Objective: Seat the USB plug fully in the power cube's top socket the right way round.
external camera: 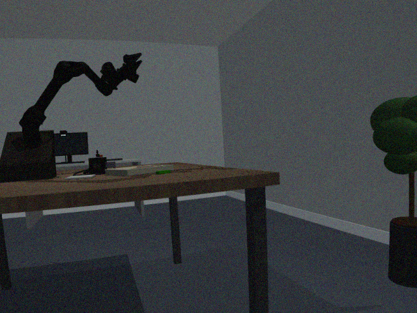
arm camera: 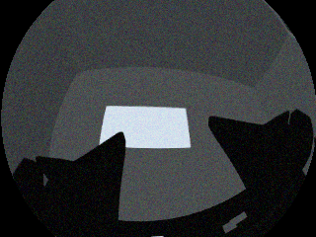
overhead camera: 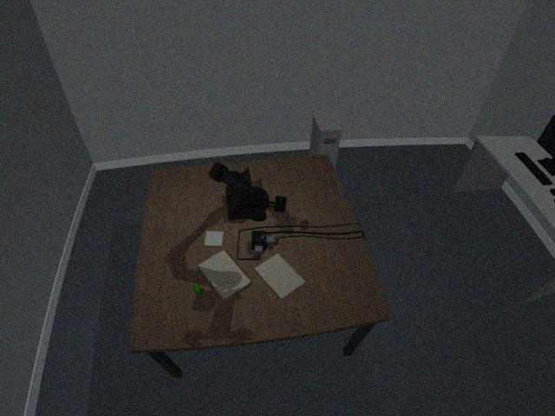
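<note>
Held high over the table point(overhead camera: 323, 286) point(external camera: 215, 180) in dim light, with the claw point(external camera: 141, 57) point(arm camera: 168, 129) spread nearly wide and nothing between its fingers. Tipped upward and away from the base, facing a bright panel point(arm camera: 145, 126) in the wrist view. Far below and nearer the arm's base, well apart from the claw: the plug point(external camera: 97, 154), upright on top of the black cube point(overhead camera: 257, 242) point(external camera: 97, 165). Too small and dark to tell how deep or which way round. Strung across the table beside the cube, black cables point(overhead camera: 313, 225); lying near it, two pale books point(overhead camera: 224, 274) point(overhead camera: 280, 275) and a white pad point(overhead camera: 213, 237) point(external camera: 81, 177). Farther out, just beside one book, a green thing point(overhead camera: 197, 289) point(external camera: 163, 172).
</note>
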`<state>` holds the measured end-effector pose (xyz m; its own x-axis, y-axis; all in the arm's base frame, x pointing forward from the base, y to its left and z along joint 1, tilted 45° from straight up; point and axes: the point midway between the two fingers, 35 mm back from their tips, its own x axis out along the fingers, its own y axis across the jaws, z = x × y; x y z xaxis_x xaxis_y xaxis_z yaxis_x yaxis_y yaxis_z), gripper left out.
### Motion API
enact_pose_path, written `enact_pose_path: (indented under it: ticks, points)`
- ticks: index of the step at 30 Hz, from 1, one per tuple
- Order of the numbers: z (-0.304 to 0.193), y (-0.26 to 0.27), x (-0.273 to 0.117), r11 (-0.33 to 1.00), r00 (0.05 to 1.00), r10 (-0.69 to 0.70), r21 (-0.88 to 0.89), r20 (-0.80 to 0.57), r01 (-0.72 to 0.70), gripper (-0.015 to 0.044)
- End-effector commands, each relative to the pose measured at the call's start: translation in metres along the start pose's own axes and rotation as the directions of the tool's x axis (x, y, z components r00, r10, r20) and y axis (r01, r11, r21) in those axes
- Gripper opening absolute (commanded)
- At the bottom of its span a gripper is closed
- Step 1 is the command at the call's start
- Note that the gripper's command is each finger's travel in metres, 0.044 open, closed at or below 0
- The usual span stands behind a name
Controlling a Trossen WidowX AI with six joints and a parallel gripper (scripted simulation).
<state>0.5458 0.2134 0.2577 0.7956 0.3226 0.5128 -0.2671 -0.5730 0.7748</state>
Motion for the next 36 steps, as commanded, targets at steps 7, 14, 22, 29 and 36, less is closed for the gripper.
enact_pose_path:
  ticks: [7, 14, 22, 29, 36]
  points:
    - [0.074, -0.086, -0.044, 0.921, 0.846, -0.387, 0.118, 0.366, 0.371, 0.0440]
    - [0.127, -0.138, -0.132, 0.751, 0.486, -0.610, 0.262, 0.626, 0.606, 0.0440]
    - [0.159, -0.143, -0.254, 0.513, -0.017, -0.623, 0.425, 0.782, 0.746, 0.0440]
    - [0.160, -0.102, -0.356, 0.279, -0.418, -0.435, 0.561, 0.798, 0.779, 0.0440]
    - [0.144, -0.038, -0.424, 0.055, -0.661, -0.145, 0.673, 0.736, 0.738, 0.0440]
